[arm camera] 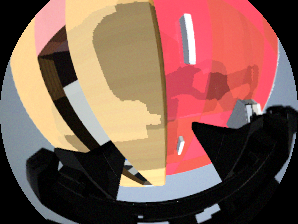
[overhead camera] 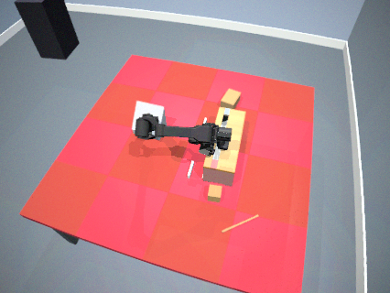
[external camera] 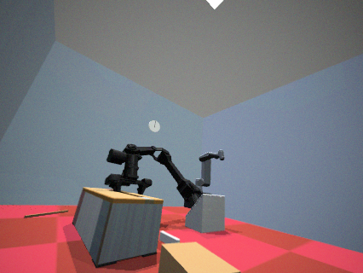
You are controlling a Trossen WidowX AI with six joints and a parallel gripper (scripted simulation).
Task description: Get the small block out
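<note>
The black claw [external camera: 128,184] hung spread and empty just above the slotted top of the tan wooden clear-fronted box [external camera: 120,223] on the red checkered desk [overhead camera: 137,220], the small block hidden from every view.
</note>
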